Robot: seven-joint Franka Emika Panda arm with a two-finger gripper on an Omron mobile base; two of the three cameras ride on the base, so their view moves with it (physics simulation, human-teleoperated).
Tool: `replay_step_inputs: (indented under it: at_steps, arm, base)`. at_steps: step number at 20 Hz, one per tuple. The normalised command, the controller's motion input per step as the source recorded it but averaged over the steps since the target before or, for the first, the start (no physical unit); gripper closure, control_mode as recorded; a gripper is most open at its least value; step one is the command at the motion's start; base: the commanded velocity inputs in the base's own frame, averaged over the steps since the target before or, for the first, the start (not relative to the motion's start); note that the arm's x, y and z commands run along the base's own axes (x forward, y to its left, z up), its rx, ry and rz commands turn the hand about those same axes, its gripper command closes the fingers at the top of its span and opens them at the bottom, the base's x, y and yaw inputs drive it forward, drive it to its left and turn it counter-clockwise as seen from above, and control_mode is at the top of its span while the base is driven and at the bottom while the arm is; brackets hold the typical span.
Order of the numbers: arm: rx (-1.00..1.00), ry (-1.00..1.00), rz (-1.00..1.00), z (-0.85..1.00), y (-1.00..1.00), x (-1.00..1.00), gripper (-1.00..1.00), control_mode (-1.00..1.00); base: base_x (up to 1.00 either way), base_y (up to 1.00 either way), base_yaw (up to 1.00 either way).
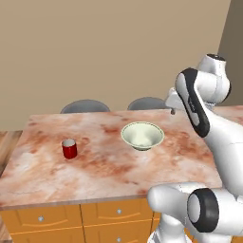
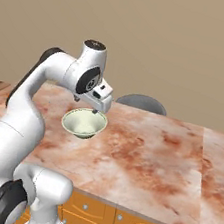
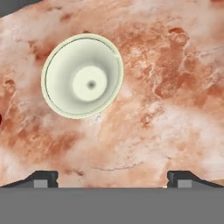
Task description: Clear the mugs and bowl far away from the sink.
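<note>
Hand view has the gripper (image 3: 112, 179) wide open and empty above the bowl (image 3: 82, 75); I'd centre one finger over its rim before lowering.

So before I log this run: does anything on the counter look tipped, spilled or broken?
Nothing stands out. The bowl sits upright on the marble counter, empty and whole. The red mug stands upright to its left, apart from it. The open gripper holds nothing.
</note>
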Motion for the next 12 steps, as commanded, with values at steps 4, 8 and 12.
replay_step_inputs:
  at_steps: [4,8,12]
  arm:
    - [-0.21,-0.35,0.02,0.02,0.26,-0.41,-1.0,-1.0]
    - [-0.22,-0.38,0.08,0.0,0.32,-0.24,-1.0,-1.0]
    - [-0.08,-0.22,0.08,0.0,0.17,-0.21,-1.0,-1.0]
  base:
    - [0.0,0.0,0.0]
    - [0.0,0.0,0.0]
    - [0.0,0.0,0.0]
